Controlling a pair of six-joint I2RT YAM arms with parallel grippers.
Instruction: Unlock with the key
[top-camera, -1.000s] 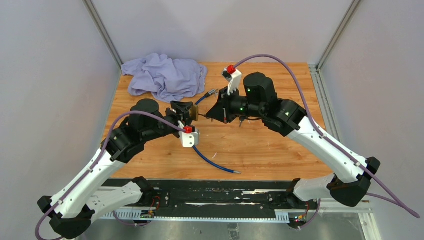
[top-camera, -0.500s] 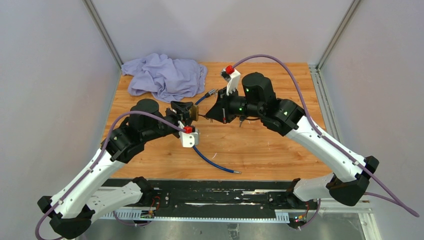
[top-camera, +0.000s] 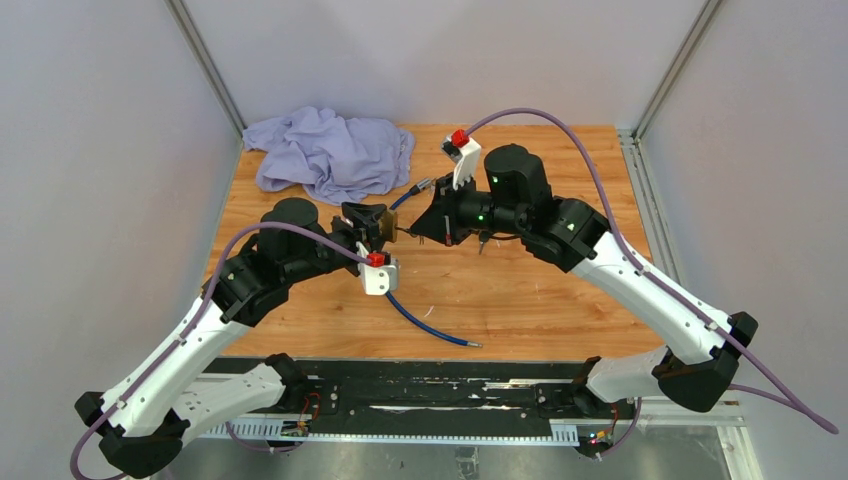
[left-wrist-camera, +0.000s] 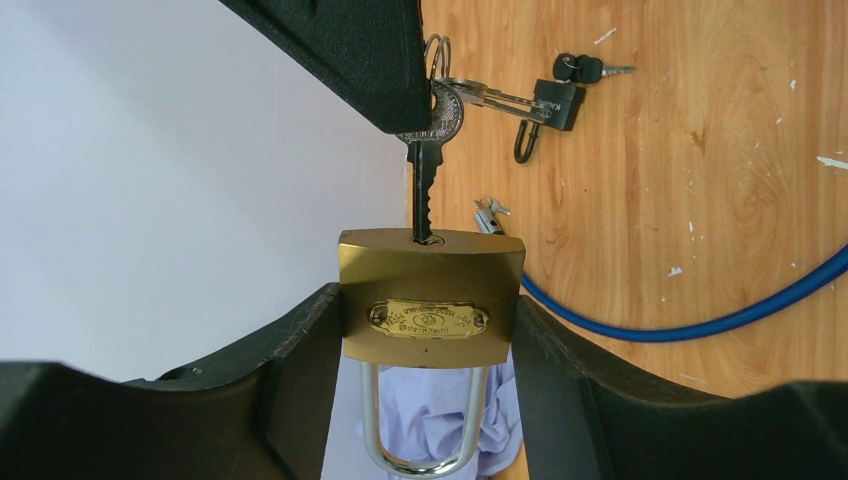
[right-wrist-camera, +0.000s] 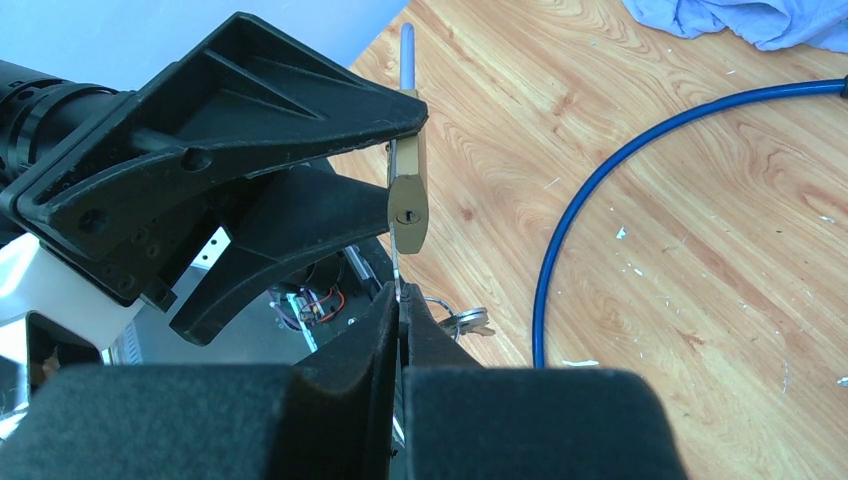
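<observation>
Padlock (left-wrist-camera: 430, 300): brass body, oval nameplate, silver shackle at 6 o'clock, raised above counter (left-wrist-camera: 700, 200). Left hand (left-wrist-camera: 430, 345) clamped on its sides. Key (left-wrist-camera: 423, 190) tip at keyhole, 12 o'clock, pinched in closed right hand (right-wrist-camera: 400, 310).

Robotics lab test cell is indicated: scuffed light-wood tabletop (top-camera: 520, 290) is enclosed by plain pale-grey panels (top-camera: 440, 50) in silver aluminium posts (top-camera: 205, 62); exposed wiring (top-camera: 305, 412) is seen on black mounting rail (top-camera: 450, 395).
</observation>
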